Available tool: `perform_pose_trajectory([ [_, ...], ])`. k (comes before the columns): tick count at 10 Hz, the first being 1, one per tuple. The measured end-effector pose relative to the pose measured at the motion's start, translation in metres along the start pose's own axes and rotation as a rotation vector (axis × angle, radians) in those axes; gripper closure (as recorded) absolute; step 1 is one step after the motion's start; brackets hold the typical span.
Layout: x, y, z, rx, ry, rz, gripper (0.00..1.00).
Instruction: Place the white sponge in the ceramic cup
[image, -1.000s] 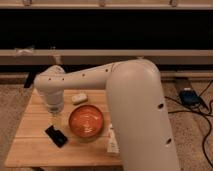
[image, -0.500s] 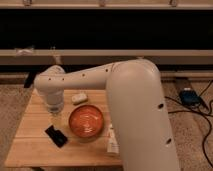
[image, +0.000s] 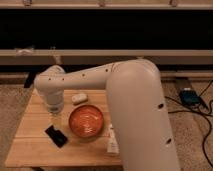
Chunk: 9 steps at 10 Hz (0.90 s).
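The white sponge (image: 78, 98) lies on the wooden table (image: 30, 145), just behind the orange bowl (image: 86, 121). My gripper (image: 54, 116) hangs from the wrist (image: 50, 89) over the left part of the table. It is to the left of the sponge and bowl, and just above the flat black device (image: 56, 135). It does not touch the sponge. The ceramic cup does not show as such. My big white arm (image: 135, 110) covers the right side of the table.
A pale upright object (image: 112, 140) stands right of the bowl, half hidden by my arm; I cannot tell what it is. A dark shelf unit runs along the back. Cables and a blue box (image: 190, 96) lie on the floor at the right.
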Motion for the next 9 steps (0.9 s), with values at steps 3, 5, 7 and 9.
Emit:
perform_pose_trajectory([
  [3,0.0,0.0,0.0,0.0,0.0,0.0,0.33],
  [5,0.0,0.0,0.0,0.0,0.0,0.0,0.33],
  [7,0.003,-0.004,0.001,0.012,0.011,-0.003,0.33],
  [9,0.01,-0.023,0.002,0.032,0.013,-0.004,0.33],
])
